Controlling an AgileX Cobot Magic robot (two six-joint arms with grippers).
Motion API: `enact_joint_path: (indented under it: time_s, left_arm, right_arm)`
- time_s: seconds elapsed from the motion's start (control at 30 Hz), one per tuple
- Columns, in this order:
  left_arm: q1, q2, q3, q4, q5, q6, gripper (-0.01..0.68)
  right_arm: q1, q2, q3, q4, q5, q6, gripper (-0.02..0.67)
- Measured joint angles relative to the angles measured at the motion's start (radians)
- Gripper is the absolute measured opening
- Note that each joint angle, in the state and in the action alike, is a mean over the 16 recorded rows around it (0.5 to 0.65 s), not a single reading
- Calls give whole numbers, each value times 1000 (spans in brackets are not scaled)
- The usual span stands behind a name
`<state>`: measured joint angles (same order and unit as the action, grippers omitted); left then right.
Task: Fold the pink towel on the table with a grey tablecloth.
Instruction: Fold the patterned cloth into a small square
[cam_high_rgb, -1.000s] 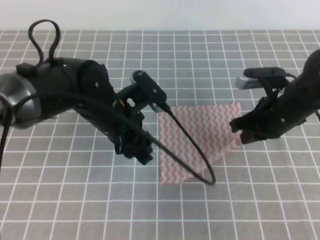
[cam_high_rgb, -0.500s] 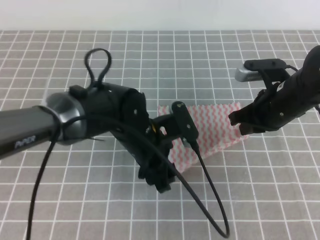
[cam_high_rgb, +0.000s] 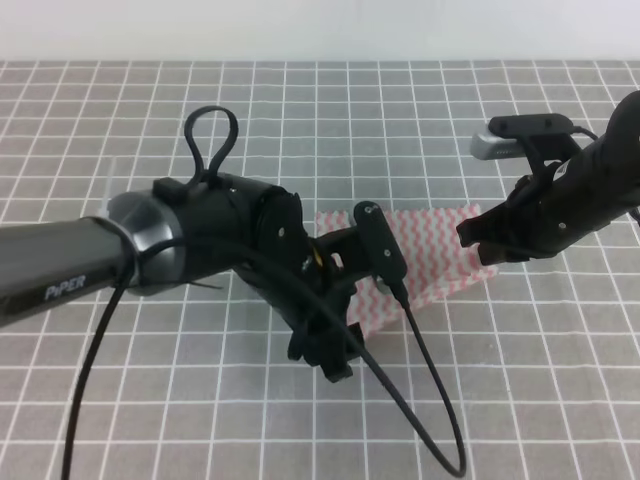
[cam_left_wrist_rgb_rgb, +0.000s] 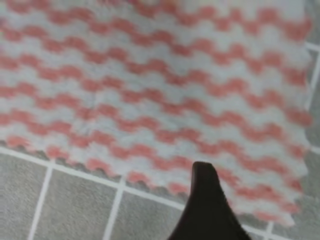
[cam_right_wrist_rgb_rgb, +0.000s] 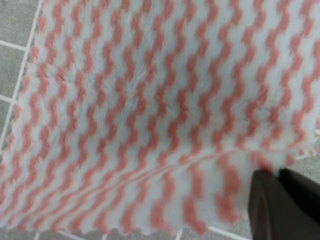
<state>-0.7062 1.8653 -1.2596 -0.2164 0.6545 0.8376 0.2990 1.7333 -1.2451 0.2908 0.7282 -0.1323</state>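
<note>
The pink towel (cam_high_rgb: 435, 250), striped in pink-and-white zigzags, lies on the grey gridded tablecloth (cam_high_rgb: 120, 400) right of centre. My left arm hides its left part. My left gripper (cam_high_rgb: 325, 355) sits low at the towel's near edge. In the left wrist view the fingers show as a single dark wedge (cam_left_wrist_rgb_rgb: 202, 172) pressed onto the frayed edge of the towel (cam_left_wrist_rgb_rgb: 150, 90). My right gripper (cam_high_rgb: 478, 248) is shut on the towel's right edge. The right wrist view shows its fingertips (cam_right_wrist_rgb_rgb: 277, 192) pinching the towel (cam_right_wrist_rgb_rgb: 140, 110), with a crease running toward them.
A black cable (cam_high_rgb: 430, 390) loops from the left arm down over the tablecloth in front of the towel. The silver-and-black right wrist camera mount (cam_high_rgb: 520, 135) stands above the right gripper. Grey gridded cloth extends on all sides.
My left arm swung right and forward, now covering the towel's left part. The towel's near edge drew up and in, and my right gripper rose slightly with its edge.
</note>
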Motion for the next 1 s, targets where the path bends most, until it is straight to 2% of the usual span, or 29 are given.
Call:
enact_joint_path:
  time_s: [0.2, 0.3, 0.43, 0.77, 0.83, 1.0]
  left_arm:
    - [0, 16, 0, 0, -31, -7, 432]
    - [0, 22, 0, 8, -48, -29, 405]
    - [0, 28, 0, 31, -68, -65, 325]
    - [0, 28, 0, 87, -130, -143, 71]
    - [0, 30, 0, 93, -140, -145, 36]
    - [0, 34, -1, 94, -169, -150, 6]
  right_arm:
    - [0, 0, 0, 0, -9, 0, -16]
    - [0, 1, 0, 0, -12, 0, -16]
    - [0, 4, 0, -2, -14, 0, -16]
    - [0, 2, 0, -8, -13, 0, -16]
    - [0, 2, 0, -9, -13, 0, -16]
    - [0, 5, 0, -12, -13, -1, -16]
